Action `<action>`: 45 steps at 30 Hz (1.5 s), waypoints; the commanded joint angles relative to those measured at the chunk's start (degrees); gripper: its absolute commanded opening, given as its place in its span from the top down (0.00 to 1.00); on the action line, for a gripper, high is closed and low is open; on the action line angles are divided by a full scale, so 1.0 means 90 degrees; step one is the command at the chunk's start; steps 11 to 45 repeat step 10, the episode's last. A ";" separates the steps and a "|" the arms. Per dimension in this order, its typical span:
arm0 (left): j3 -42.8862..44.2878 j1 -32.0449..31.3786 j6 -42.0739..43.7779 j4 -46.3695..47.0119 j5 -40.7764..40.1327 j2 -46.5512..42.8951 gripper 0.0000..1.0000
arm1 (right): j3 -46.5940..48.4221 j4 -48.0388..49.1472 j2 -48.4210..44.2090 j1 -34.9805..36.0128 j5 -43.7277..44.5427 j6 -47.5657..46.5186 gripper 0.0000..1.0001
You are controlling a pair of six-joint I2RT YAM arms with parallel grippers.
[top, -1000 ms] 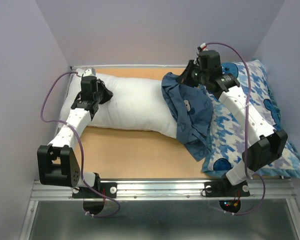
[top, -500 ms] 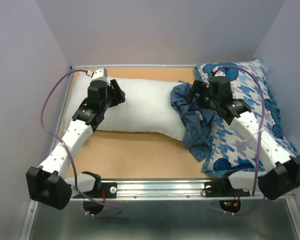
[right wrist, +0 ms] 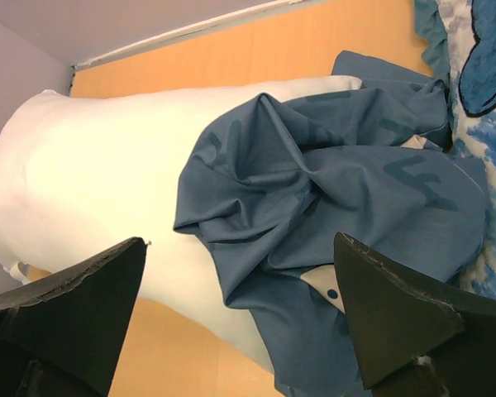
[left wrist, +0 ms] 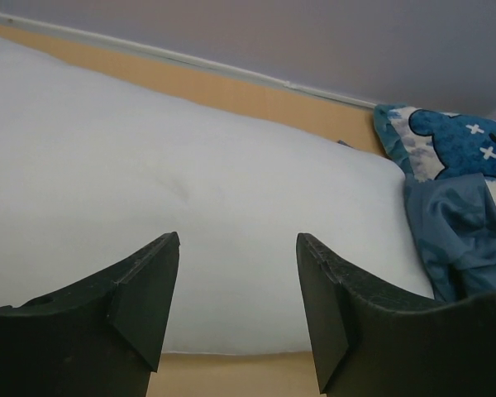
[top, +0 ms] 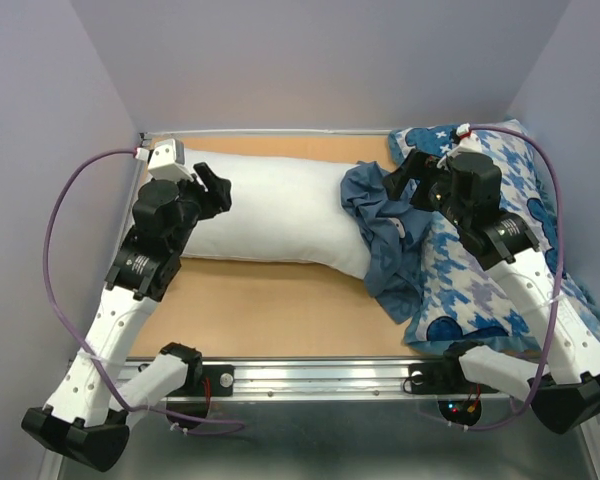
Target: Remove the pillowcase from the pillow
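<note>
both pincers spread and empty, pillowcase (top: 385, 235) bunched at the pillow's (top: 270, 215) right end

the left gripper (left wrist: 236, 248) hangs over the pillow's left half, fingers moderately apart and gripping nothing; we judge it is there to pin the stuffing down while the case is pulled away. the right gripper (right wrist: 240, 241) hovers wide open above the crumpled case, which drapes over the pillow's right end and spills onto the blue-and-white patterned pillow (top: 480, 280) beside it. we cannot tell whether the pillow's tip is still inside, so we read this as a regrasp before a last pull. against 1 second ago, the case has slumped lower and flatter, the right gripper has come off the pillow's far right corner to sit above the heap, and the left arm's elbow has swung back toward us.
</note>
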 commanded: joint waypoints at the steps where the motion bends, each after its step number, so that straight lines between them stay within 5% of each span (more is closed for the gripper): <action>1: -0.0133 0.0002 0.0160 0.0137 0.0062 -0.0344 0.31 | 0.0036 0.0216 -0.0180 0.0024 -0.0083 -0.0129 0.00; 45: -0.0338 0.0002 0.0189 0.0302 0.0150 -0.0793 0.30 | -0.0169 0.0226 -0.0238 0.0024 0.0132 -0.0187 0.00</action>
